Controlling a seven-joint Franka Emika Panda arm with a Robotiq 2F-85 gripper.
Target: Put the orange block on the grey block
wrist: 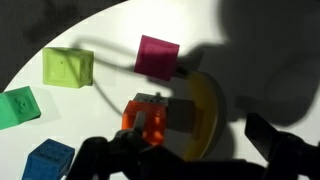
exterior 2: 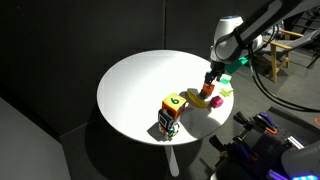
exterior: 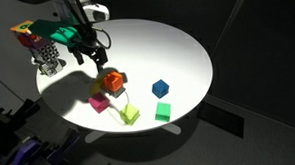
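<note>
Orange block (wrist: 146, 120) touches the dull grey block (wrist: 182, 114) beneath the wide-spread, empty gripper (wrist: 190, 162).

White arm (exterior 2: 228, 30) with dark joints, black cables, black pincer (exterior 2: 209, 84)

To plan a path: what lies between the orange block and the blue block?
Nothing: in an exterior view, only bare white table separates the orange block from the blue block.
</note>
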